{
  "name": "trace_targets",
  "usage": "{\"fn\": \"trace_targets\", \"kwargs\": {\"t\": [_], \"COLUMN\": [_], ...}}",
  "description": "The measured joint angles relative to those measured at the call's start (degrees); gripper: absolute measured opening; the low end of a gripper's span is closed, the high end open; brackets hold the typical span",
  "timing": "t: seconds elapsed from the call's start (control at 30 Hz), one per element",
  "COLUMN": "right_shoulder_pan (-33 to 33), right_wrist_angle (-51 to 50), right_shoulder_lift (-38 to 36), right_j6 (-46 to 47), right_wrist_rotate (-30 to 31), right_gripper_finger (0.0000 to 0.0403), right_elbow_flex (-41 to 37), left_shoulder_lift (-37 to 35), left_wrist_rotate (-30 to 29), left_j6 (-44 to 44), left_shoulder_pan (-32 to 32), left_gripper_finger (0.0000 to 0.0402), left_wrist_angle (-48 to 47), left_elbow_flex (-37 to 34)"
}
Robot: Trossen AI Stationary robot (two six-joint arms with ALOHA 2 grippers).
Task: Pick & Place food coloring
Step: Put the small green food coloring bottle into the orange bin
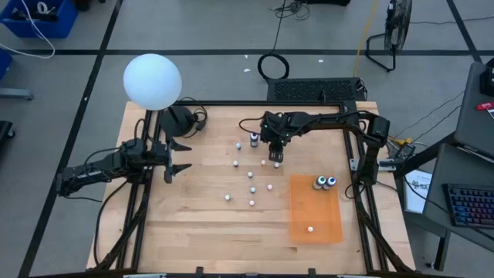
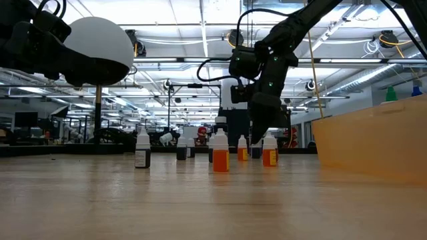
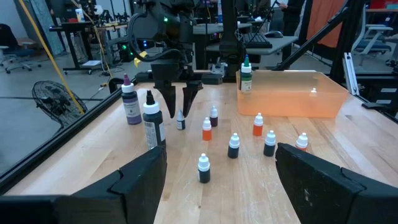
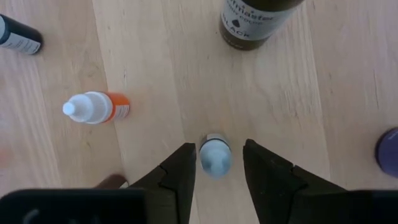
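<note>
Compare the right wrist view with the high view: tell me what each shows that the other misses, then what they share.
Only the right wrist view: a small pale-capped bottle standing between the right tool's two fingers, which are not yet touching it, and the black label of a big bottle.

Only the high view: the orange tray holding bottles, the white globe lamp, and the left tool open, waiting at the table's left.

Both: the wooden table and scattered small bottles.
</note>
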Motion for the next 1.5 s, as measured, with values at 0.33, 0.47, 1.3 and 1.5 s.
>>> {"fn": "trace_targets", "kwargs": {"t": [0.33, 0.47, 1.3, 1.5], "right_shoulder_pan": [0.0, 0.0, 0.0, 0.0], "right_wrist_angle": [-0.5, 0.3, 4.9, 4.9], "right_shoulder_lift": [0.0, 0.0, 0.0, 0.0], "right_j6": [0.1, 0.1, -0.9, -1.3], "right_wrist_rotate": [0.0, 0.0, 0.0, 0.0], "right_gripper_finger": [0.012, 0.0117, 0.0114, 0.0114], "right_elbow_flex": [0.0, -0.9, -4.2, -4.2], "left_shoulder_lift": [0.0, 0.0, 0.0, 0.0], "left_wrist_rotate": [0.0, 0.0, 0.0, 0.0], "left_j6": [0.0, 0.0, 0.0, 0.0], "left_shoulder_pan": [0.0, 0.0, 0.0, 0.0], "left_gripper_finger": [0.0299, 0.0299, 0.0299, 0.0299], "left_wrist_angle": [0.0, 0.0, 0.0, 0.0], "left_elbow_flex": [0.0, 0.0, 0.0, 0.0]}}
